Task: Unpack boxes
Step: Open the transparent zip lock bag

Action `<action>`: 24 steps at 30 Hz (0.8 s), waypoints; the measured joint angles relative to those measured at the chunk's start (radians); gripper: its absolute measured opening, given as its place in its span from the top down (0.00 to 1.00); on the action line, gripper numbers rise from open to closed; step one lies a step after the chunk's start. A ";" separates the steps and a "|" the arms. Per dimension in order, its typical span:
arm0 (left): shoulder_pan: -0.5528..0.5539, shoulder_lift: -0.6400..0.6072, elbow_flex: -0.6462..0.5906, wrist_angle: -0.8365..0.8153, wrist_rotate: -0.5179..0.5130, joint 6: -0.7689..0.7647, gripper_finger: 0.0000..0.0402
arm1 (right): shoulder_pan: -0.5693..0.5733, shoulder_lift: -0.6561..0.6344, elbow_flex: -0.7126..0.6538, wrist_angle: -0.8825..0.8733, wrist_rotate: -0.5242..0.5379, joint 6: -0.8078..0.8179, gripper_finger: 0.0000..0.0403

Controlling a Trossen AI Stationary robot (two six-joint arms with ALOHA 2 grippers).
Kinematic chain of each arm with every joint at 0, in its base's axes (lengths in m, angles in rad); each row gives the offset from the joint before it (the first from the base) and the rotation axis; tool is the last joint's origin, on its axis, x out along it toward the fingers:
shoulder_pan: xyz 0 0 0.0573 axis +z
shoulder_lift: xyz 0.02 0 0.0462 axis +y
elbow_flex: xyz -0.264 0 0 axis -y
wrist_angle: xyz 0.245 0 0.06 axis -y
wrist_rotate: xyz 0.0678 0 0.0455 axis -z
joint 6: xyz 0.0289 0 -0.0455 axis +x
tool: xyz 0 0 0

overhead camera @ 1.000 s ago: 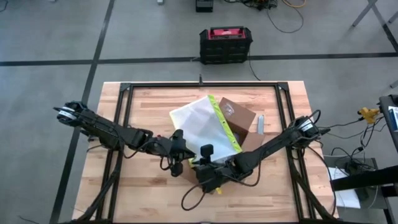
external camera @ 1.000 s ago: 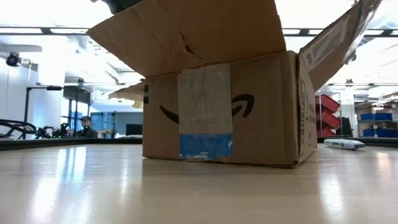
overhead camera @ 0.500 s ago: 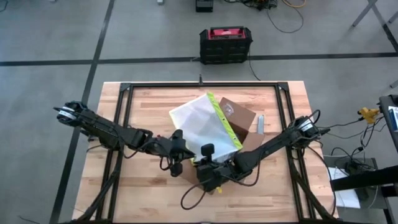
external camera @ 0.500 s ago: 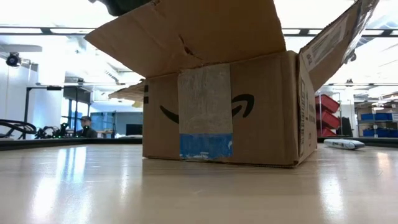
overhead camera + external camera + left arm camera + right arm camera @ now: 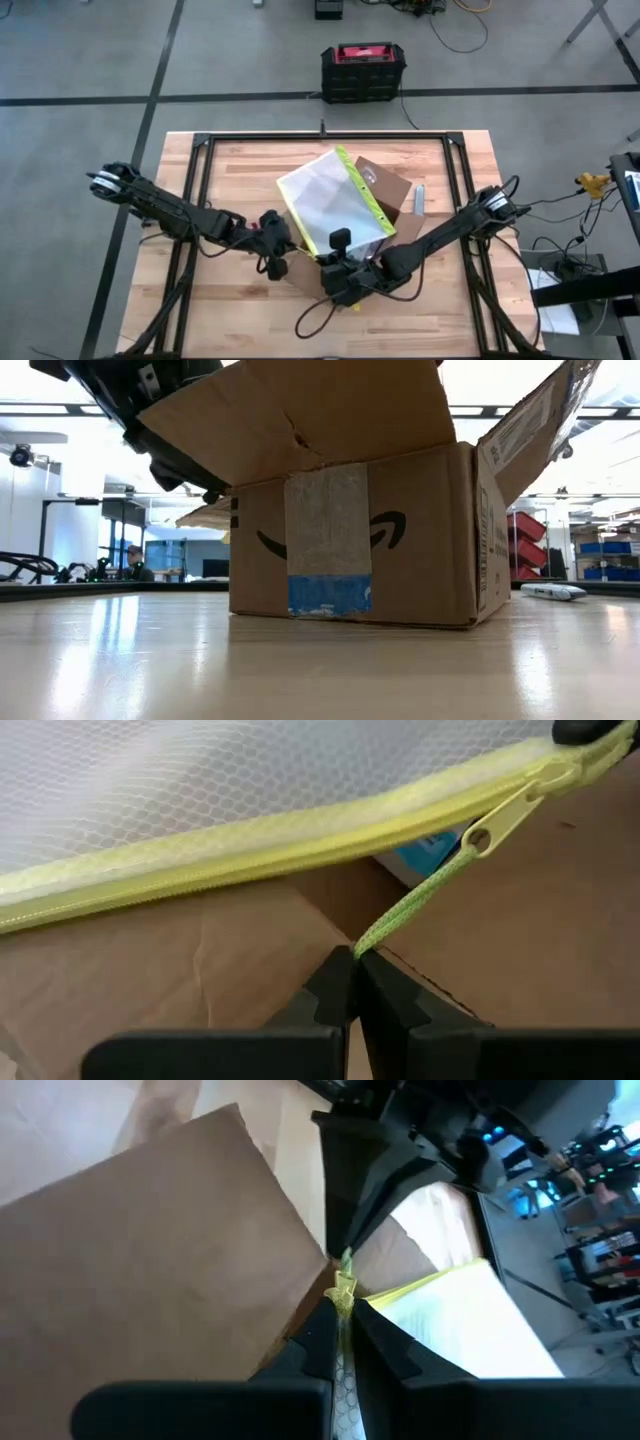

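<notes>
The counter (image 5: pixel 240 170) was a pale butcher-block top of wood strips, with a black frame (image 5: pixel 200 150) lying around its working area. On it sat the box (image 5: pixel 370 550), brown corrugated cardboard, standing near the middle with its flaps spread open. In the low view its near wall carried a strip of clear tape over a blue patch and a black curved mark, and its bottom edge rested flat on the glossy wood. Just beside the box, toward the right arm's side, a small grey object (image 5: pixel 418 199) lay flat on the counter, apart from the cardboard; what it was could not be told.
</notes>
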State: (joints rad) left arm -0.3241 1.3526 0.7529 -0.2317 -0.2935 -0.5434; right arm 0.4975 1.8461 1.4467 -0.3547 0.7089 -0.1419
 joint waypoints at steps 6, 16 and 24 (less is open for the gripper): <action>0.000 -0.017 -0.002 0.026 -0.007 0.051 1.00 | 0.018 -0.017 0.000 -0.007 -0.057 0.001 1.00; 0.002 -0.090 0.001 0.045 -0.059 0.112 1.00 | 0.063 -0.044 0.000 -0.004 -0.054 -0.012 1.00; 0.002 -0.090 0.000 0.066 -0.084 0.141 1.00 | 0.100 -0.085 0.000 -0.010 -0.075 -0.016 1.00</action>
State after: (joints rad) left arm -0.3221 1.2625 0.7533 -0.1656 -0.3775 -0.4022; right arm 0.5972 1.7613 1.4471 -0.3652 0.6337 -0.1574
